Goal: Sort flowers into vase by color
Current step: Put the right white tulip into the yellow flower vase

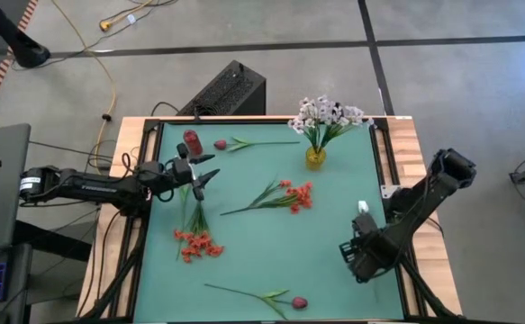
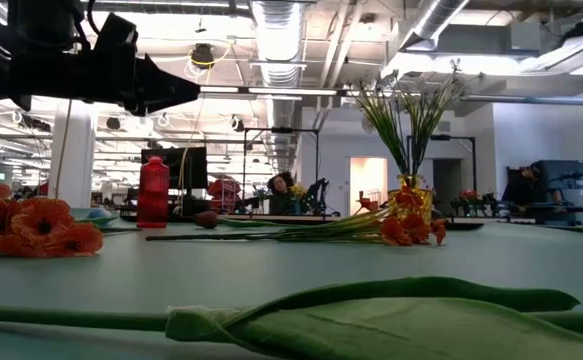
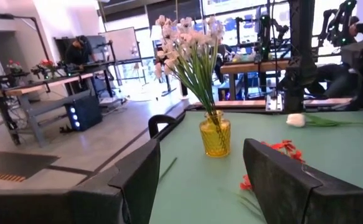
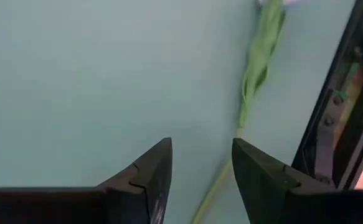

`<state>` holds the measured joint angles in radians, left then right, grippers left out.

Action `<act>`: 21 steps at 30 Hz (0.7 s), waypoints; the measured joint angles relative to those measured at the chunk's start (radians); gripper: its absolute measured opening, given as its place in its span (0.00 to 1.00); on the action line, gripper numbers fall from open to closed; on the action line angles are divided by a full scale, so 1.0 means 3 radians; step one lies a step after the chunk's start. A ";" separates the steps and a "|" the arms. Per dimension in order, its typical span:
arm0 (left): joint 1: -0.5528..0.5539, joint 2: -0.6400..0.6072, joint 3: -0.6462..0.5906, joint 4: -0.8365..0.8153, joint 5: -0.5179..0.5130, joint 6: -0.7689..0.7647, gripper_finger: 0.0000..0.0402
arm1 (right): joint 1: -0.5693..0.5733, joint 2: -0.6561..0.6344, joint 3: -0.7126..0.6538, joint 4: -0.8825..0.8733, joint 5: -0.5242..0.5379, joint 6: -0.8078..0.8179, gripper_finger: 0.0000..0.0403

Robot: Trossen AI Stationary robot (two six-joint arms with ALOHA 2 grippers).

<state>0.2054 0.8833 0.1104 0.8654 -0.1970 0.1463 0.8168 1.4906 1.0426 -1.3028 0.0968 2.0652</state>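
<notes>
Seen from above: a green mat (image 1: pixel 334 270) on a wooden table, with a yellow vase (image 1: pixel 315 157) of white blossoms (image 1: pixel 327 113) near the mat's far edge as landmark. Left of the vase, a red vase (image 1: pixel 191 140) with a dark pink bud (image 1: pixel 221 144) on its stem just beside. Between the two vases and nearer the viewer, an orange-red spray (image 1: pixel 291 195); further left and nearer, a second orange-red cluster (image 1: pixel 198 243). At the near edge, well apart from the yellow vase, another pink bud (image 1: pixel 299 302). Right of the vase, by the mat's right edge, a white bud (image 1: pixel 363 207). Left gripper (image 1: pixel 201 176) raised just near of the red vase, fingers apart, nothing between them. Right gripper (image 1: pixel 351 253) low beside the white bud's stem.

Level with the table: yellow vase (image 2: pixel 412 190) right of centre, red vase (image 2: pixel 153 192) left, orange-red spray (image 2: pixel 408 228) lying before the yellow vase.

Left wrist: yellow vase (image 3: pixel 215 134) framed between spread, empty fingers (image 3: pixel 137 180).

Right wrist: pale green stem (image 4: pixel 256 65) just beside the gripper (image 4: pixel 201 163), fingers parted, gripping nothing.

Likely step: picking up the white bud. Best done by centring the stem between the fingers, lowering to the mat, closing gently mid-stem, then lifting clear of the mat's edge frame before carrying toward the yellow vase.
</notes>
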 joint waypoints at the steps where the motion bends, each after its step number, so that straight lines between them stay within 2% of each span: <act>1: 0.0000 0.0000 0.0000 0.0007 0.0001 0.0000 0.55 | 0.0023 0.0001 -0.0018 -0.0015 -0.0004 0.0053 0.47; 11: 0.0000 0.0001 0.0000 0.0023 0.0001 -0.0032 0.55 | 0.0092 0.0001 -0.0353 0.0263 -0.0182 0.0313 0.47; 16: 0.0000 0.0000 0.0000 0.0020 0.0001 -0.0031 0.55 | 0.0093 0.0001 -0.0554 0.0339 -0.0399 0.0441 0.47; 21: 0.0000 0.0000 0.0000 0.0017 0.0000 -0.0029 0.55 | 0.0150 0.0001 -0.0838 0.0792 -0.0419 0.0435 0.47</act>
<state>0.2054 0.8833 0.1104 0.8703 -0.1970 0.1375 0.8618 1.4910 0.7913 -1.0653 -0.0288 2.1956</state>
